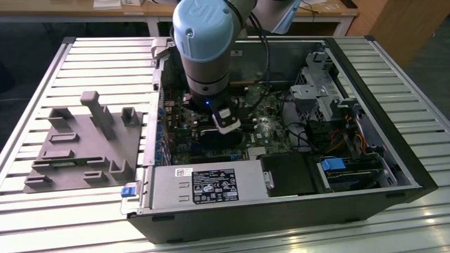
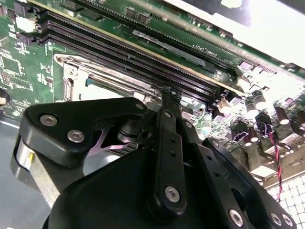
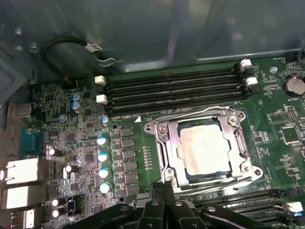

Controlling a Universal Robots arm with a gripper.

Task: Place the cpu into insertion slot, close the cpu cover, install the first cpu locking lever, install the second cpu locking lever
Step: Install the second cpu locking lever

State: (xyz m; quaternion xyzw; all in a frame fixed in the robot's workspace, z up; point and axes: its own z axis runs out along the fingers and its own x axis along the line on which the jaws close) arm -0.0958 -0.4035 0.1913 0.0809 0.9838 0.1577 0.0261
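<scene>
Exterior view first: my arm (image 1: 204, 52) reaches down into the open computer case (image 1: 393, 158), which lies on the slatted surface (image 1: 105, 58), and my jaws hang low over the green motherboard (image 1: 271, 132).

From the first wrist view, the insertion slot (image 3: 164, 143) sits just ahead of my jaws, with the cpu (image 3: 204, 145) already lying flat inside it, its silver-grey top showing. The cpu cover (image 3: 240, 143) looks folded down around the chip, so I judge placement done and the cover closed or nearly so.

A thin locking lever (image 3: 209, 187) runs along the socket edge nearest my jaws. Whether either lever is latched I cannot tell.

In the second wrist view my gripper (image 2: 164, 95) has its tips drawn together beside the socket, apparently clenched on nothing.
</scene>
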